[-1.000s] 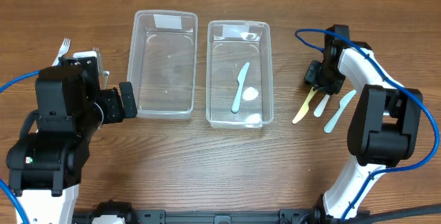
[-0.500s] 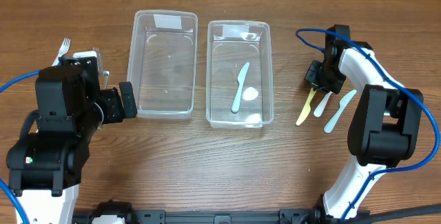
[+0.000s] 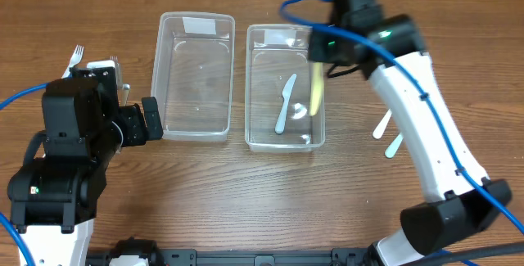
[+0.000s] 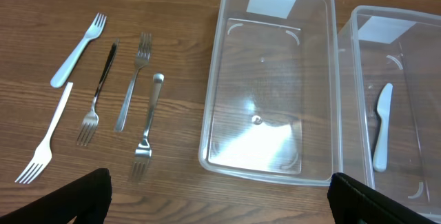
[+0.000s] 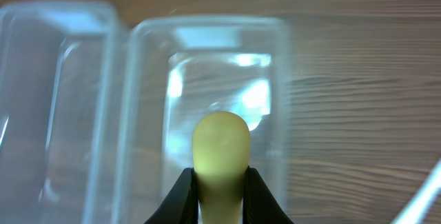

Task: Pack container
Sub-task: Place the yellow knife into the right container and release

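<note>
Currently the right pincer (image 3: 323, 60) is clamping a yellow knife (image 3: 316, 94) over the right-hand clear container (image 3: 283, 28) at upper centre, while the left pincer (image 4: 217, 200) is standing wide apart at lower left.

The worktop (image 3: 246, 192) is brown with a wood grain that runs left to right across the overhead frame. Faint plank seams cross it, 1 of them near the top edge. A black rail (image 3: 246, 259) lies along the bottom edge of that frame, from lower left to lower right.
</note>
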{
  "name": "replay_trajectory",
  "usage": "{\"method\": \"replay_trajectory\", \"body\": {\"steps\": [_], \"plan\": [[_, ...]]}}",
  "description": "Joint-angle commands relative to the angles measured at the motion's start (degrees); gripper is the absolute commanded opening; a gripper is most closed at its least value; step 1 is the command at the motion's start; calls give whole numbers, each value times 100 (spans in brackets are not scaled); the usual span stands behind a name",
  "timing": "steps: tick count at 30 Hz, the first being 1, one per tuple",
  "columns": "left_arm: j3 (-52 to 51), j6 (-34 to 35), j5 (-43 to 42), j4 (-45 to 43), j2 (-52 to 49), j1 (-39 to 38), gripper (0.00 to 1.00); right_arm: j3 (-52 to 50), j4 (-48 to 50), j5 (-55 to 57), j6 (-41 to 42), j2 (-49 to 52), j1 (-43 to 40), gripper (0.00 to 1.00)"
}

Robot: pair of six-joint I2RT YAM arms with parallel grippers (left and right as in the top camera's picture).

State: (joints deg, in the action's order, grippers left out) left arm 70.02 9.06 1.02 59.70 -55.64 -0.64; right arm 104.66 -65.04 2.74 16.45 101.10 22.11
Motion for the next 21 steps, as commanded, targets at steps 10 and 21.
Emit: {"method": "replay_trajectory", "body": {"steps": [10, 21], "plan": [[151, -24, -107, 7, 2, 31, 100, -328, 39, -201, 151, 2004, 452, 33], [151, -26, -105, 7, 2, 31, 100, 1257, -800, 323, 586, 240, -372, 71]]}}
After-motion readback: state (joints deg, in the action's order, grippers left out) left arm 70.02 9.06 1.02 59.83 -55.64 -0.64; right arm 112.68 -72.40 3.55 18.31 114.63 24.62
